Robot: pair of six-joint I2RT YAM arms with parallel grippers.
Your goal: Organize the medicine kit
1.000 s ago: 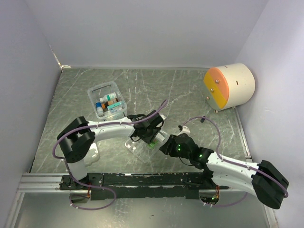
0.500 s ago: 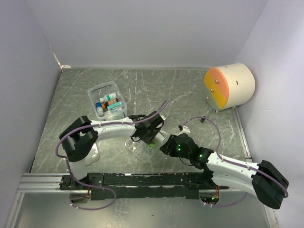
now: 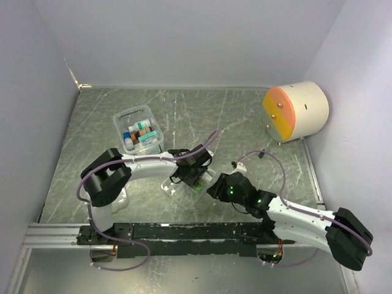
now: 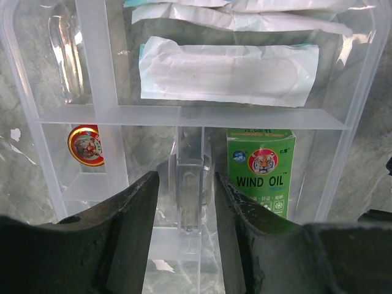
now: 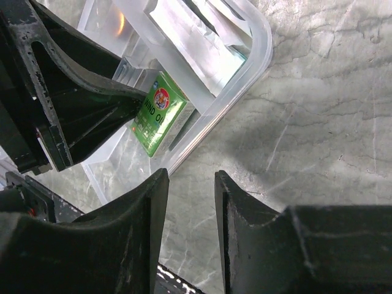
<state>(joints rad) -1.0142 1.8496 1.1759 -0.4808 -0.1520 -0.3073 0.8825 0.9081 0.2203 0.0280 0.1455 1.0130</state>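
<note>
Nearby: a cream-and-orange cylinder [image 3: 296, 111] stands on the table [image 3: 245, 122], well apart from the tray insert [image 3: 180, 195], far off to its right and back.
Medicine kit box: the clear box [image 3: 120, 133], filled with small bottles and cartons, sits behind and left of the tray insert, apart from it.
Tray insert: out of the box, flat on the table in front of the arm bases.
Tray contents: white bandage packets [image 4: 226, 73] in the long far compartment, a green Wind Oil carton [image 4: 260, 174] just right of the upright clear tab [image 4: 188, 211], and a small red round tin [image 4: 86, 146] left of it.
In the way: the carton lies close to the finger on that side of the tab.
Left arm: elbow folded, forearm stretched right, wrist pointing down over the tray.
Left gripper [image 4: 185, 179]: fingers straddle the tab closely; whether they pinch it cannot be told.
Right arm: low, reaching left to the tray's right corner.
Right gripper [image 5: 188, 177]: fingers parted, nothing between them, just outside the tray's rim.
</note>
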